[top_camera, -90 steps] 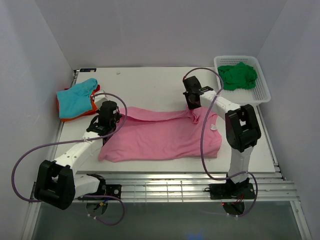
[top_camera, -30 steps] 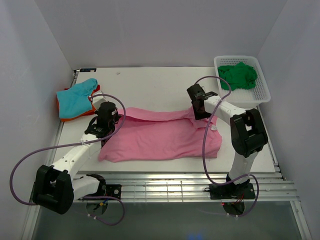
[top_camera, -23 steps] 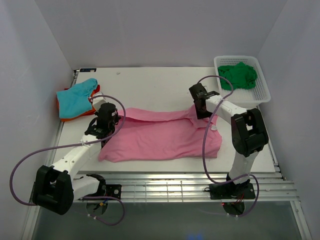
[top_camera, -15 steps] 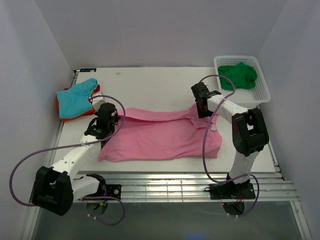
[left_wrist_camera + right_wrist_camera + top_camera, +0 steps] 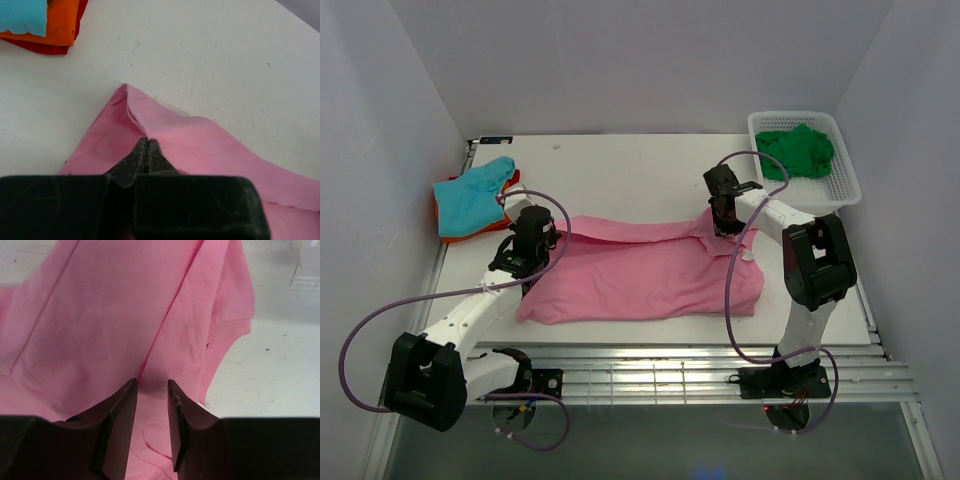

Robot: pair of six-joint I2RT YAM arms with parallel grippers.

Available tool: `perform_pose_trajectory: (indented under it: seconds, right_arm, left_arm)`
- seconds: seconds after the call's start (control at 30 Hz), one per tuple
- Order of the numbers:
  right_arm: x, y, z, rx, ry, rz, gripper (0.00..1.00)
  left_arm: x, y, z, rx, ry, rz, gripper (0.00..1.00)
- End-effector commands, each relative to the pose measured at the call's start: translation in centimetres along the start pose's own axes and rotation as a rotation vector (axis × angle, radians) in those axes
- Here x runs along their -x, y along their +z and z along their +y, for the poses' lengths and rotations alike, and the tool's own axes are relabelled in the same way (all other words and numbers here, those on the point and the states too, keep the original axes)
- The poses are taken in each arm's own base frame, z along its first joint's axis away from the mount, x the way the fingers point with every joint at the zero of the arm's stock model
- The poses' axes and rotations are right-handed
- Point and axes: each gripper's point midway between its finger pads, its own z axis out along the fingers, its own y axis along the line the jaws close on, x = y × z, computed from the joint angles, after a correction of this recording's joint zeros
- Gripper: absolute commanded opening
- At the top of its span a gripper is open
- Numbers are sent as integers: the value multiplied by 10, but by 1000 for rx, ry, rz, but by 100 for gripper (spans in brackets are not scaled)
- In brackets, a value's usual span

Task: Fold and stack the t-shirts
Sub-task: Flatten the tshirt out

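Note:
The large pink t-shirt (image 5: 640,275) lies spread across the middle of the table. My left gripper (image 5: 545,232) is shut on the shirt's far left corner, and its tips (image 5: 146,142) pinch a raised ridge of pink cloth (image 5: 200,145). My right gripper (image 5: 720,226) sits low over the shirt's far right corner. It is open (image 5: 152,385), with a narrow gap that straddles a fold of pink cloth (image 5: 110,315) near a sleeve hem. A teal t-shirt (image 5: 475,195) rests on an orange one (image 5: 443,222) at the far left. A dark green one (image 5: 795,150) fills the basket.
The white mesh basket (image 5: 848,193) stands at the far right corner. The teal (image 5: 22,15) and orange (image 5: 62,22) pile lies just beyond the left gripper. Bare white table (image 5: 620,170) stretches behind the pink shirt. Purple cables loop over both arms.
The right gripper has come down and to the right onto the shirt's far right corner, and its jaws have widened. The left gripper has kept its hold and place.

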Motion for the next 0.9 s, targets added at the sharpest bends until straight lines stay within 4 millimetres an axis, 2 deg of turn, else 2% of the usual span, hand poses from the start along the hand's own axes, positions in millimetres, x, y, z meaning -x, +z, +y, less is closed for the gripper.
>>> perform_pose_trajectory:
  seconds: [0.0, 0.37, 0.5, 0.73, 0.87]
  right_arm:
    - [9, 3, 1, 12, 10, -20, 36]
    - [-1, 6, -7, 0, 16, 1, 33]
    - [-5, 10, -4, 17, 12, 18, 33]
    - [-3, 7, 2, 53, 15, 9, 42]
    - [-9, 12, 5, 63, 9, 30, 45]
  left_arm:
    - [9, -4, 2, 3, -6, -26, 0]
    - [11, -5, 1, -2, -7, -30, 0]
    - [12, -5, 1, -1, -8, -32, 0]
    - [11, -5, 2, 3, -8, -31, 0]
    - [11, -5, 2, 1, -9, -32, 0]
